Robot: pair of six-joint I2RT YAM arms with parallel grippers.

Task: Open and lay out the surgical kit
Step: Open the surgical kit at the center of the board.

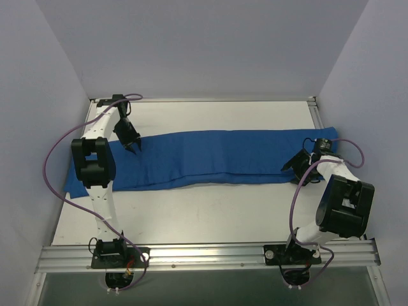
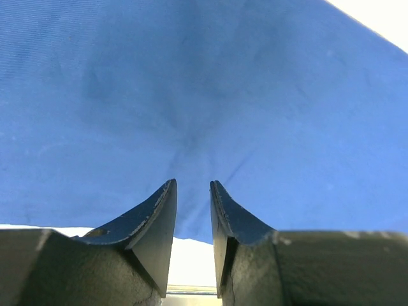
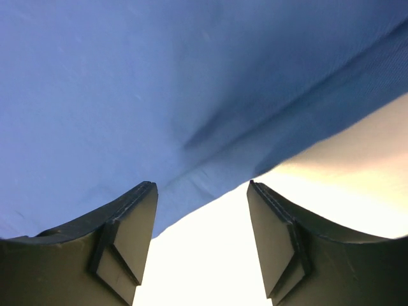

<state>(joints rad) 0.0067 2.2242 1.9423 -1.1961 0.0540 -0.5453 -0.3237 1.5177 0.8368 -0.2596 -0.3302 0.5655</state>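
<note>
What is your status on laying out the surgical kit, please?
Left hand narrowly open over blue cloth wrap, left end. Right hand open at its near right edge. Wrap lies as long band across table; nothing on top.

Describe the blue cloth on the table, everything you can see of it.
The blue cloth is matte royal-blue woven fabric, softly creased. It lies flat as one long band, seemingly folded lengthwise, across the white table from the left side to the right. The left hand is over its left part and the right hand is at its near right edge, both with jaws apart. Whether they touch it cannot be told.
</note>
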